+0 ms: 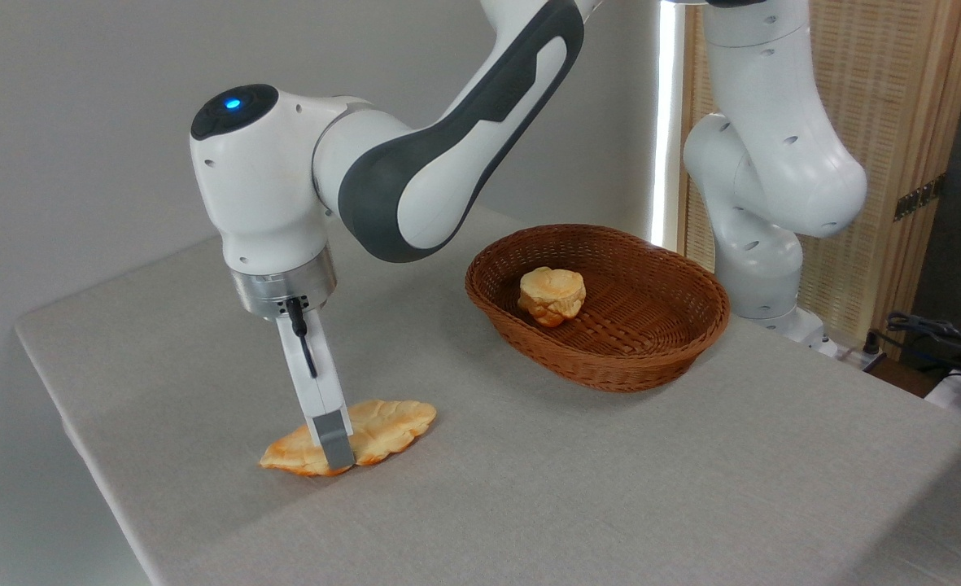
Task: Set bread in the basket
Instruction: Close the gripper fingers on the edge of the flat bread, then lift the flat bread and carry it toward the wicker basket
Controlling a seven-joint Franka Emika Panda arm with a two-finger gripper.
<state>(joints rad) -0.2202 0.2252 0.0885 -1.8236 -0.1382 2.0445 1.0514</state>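
The gripper [335,456] hangs from the arm [415,163] with its fingers pointing down onto the table [610,488]; only the near finger [329,435] shows as a narrow white bar ending in a grey pad, and whatever stands behind it is hidden, so I cannot tell whether the jaws are apart or closed on anything; the grey pad sits directly in front of the bread [378,430], low enough to reach the cloth beside it. The bread lies flat on the table under the gripper, its long body running out to either side of the finger; the longer, paler end stretches to the right of the finger and the browner tip pokes out to the left; it rests on the table.

The basket [651,358] stands well apart from the gripper, up and to the right of it, farther back on the table; inside it, toward its left half, sits a small round bun [552,295], upright on the woven bottom. Behind the basket, farther right again, rises the arm's white base column [765,203], in front of a slatted wooden screen [895,122].
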